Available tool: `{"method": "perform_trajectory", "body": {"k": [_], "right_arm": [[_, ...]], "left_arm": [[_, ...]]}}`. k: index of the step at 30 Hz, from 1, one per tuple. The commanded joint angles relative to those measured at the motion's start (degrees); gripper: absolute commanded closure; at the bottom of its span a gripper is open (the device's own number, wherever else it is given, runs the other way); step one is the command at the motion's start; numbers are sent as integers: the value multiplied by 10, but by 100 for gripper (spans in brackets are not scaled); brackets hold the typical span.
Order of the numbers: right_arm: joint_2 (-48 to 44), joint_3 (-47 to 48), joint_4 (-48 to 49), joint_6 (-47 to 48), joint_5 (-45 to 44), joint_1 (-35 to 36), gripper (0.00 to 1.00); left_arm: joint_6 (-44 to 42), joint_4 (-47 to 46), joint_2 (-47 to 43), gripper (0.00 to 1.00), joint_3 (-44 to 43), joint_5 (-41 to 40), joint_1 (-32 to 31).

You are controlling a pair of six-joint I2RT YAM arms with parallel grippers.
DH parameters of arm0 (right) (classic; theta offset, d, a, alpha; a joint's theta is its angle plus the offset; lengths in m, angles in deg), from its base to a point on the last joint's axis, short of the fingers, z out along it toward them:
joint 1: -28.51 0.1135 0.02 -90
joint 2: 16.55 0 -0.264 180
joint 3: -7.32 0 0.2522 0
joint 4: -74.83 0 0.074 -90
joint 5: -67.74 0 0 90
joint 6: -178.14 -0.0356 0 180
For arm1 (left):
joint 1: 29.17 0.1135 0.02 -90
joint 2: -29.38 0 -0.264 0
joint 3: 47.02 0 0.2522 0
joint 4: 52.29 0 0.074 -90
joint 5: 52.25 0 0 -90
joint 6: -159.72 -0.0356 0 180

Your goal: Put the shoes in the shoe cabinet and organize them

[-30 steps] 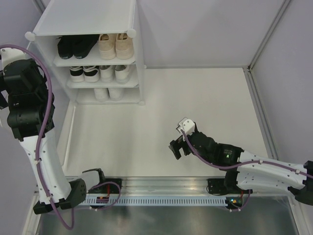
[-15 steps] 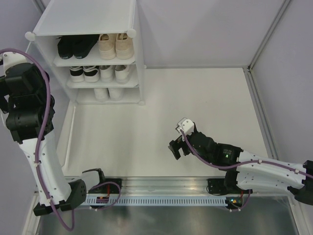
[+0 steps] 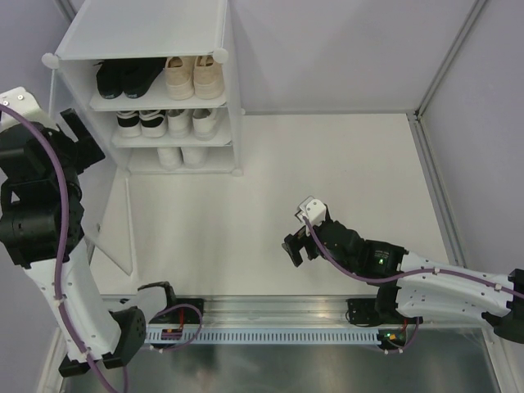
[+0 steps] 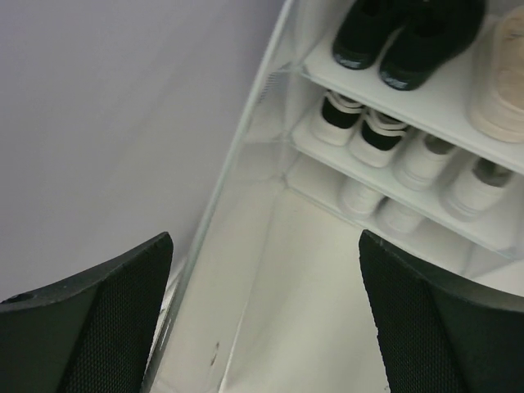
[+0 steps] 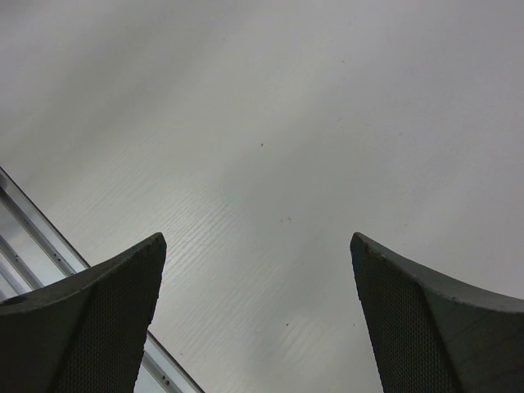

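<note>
White translucent plastic forms the shoe cabinet, which stands at the far left corner of the table with its open front facing the arm bases. Its frosted door panel is swung out from the cabinet's left front edge and reaches toward the near side.

All the shoes in view sit inside the cabinet, in pairs, side by side:
- Top tier: the all-black pair on the cabinet's left, the beige pair on its right.
- Middle tier: the black-and-white pair on the left, a white pair on the right.
- Bottom tier: another white pair, toward the middle of the cabinet.

Every shoe lies with its long axis running from the cabinet's front to its back, one end showing at the open front and the rest hidden under the shelf above. Whether that end is toe or heel I cannot tell for sure.

The left gripper hangs just in front of the cabinet's left side, above the open door, looking down along the cabinet's left wall at the shelves. Its jaws stand wide apart with nothing between them.

The right gripper is well apart from the cabinet, out to its front right, low over bare table. Its jaws are also spread wide and hold nothing.
</note>
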Motion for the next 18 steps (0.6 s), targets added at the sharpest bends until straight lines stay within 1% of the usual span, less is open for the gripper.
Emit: {"method": "perform_trajectory", "body": {"k": [1, 3, 4, 5, 7, 10, 13, 15, 18], "right_arm": [[-4, -2, 21, -5, -10, -1, 3], [-3, -1, 21, -5, -14, -2, 3], [-6, 0, 18, -5, -14, -2, 3], [-7, 0, 19, -6, -15, -1, 3], [-14, -3, 19, -6, -16, -2, 3], [-21, -3, 19, -7, -19, -2, 3], [-27, -4, 19, -8, -23, -1, 3], [-31, -4, 17, -8, -25, -1, 3], [-42, -3, 16, -10, -33, -2, 3]], "left_arm": [[72, 28, -16, 3, -11, 163, 2], [81, 21, -19, 2, -10, 198, 2], [90, 18, -20, 2, -7, 227, 2], [92, 16, -20, 2, -3, 237, 2], [106, 2, -25, 1, 13, 293, 2], [127, -33, -33, 1, 35, 348, 2], [148, -71, -45, 1, 67, 394, 2], [158, -84, -45, 1, 74, 412, 2], [176, -127, -48, 0, 102, 448, 2]]}}
